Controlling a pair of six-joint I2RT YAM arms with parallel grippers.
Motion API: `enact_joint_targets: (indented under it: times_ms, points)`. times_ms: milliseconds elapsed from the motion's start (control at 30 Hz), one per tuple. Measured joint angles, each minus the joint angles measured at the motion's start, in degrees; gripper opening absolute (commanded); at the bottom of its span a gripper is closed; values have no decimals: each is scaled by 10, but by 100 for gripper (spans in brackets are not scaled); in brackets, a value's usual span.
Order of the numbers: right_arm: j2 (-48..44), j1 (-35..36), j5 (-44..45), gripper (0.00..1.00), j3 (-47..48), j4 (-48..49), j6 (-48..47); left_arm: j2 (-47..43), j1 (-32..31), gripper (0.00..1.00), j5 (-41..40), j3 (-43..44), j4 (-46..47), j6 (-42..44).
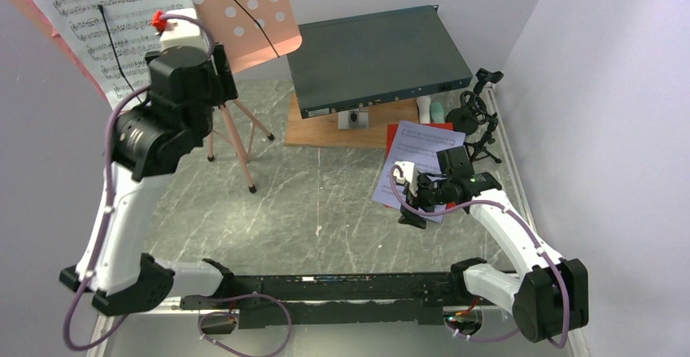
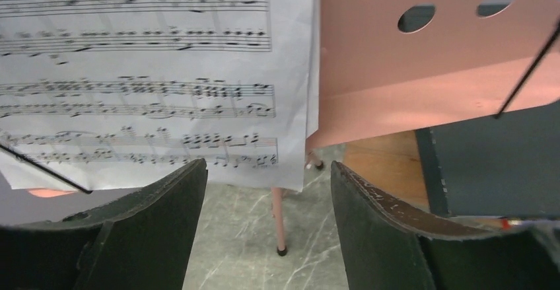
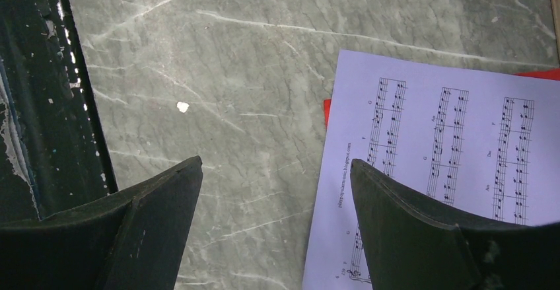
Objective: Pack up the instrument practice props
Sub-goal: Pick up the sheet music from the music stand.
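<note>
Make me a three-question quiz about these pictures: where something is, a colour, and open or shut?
1. Where is the lavender page? A hanging on the wall; B flat on the table; C on the grey box.
2. What colour is the music stand? A green; B pink; C blue.
3. How is the left gripper? A open, empty; B shut on a page; C hidden.
1 B: it lies on the table below the right gripper.
2 B: its holed plate is pink.
3 A: its jaws stand apart, nothing between.
</note>
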Motion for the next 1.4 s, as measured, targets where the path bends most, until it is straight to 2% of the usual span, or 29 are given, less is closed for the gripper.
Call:
enact_joint_targets:
  times_ms: [167,433,600,767,933,1100,1400]
  points:
    - [-3,0,0,86,0,-1,0,63,0,72,-20,33,-48,-23]
    - [-3,0,-1,86,0,-4,-2,71,0,67,-65,35,-64,-21]
    - [-3,0,-1,86,0,-4,-2,70,0,58,-104,24,-37,0]
    - [-3,0,-1,86,0,-4,-4,73,0,43,-117,26,-22,16]
    - [-3,0,-1,86,0,-4,-5,71,0,44,-116,30,-21,20]
    - [-3,0,-1,86,0,-4,-5,57,0,55,-108,18,-13,24]
    - [-3,0,-1,86,0,-4,-6,55,0,55,-103,0,8,31]
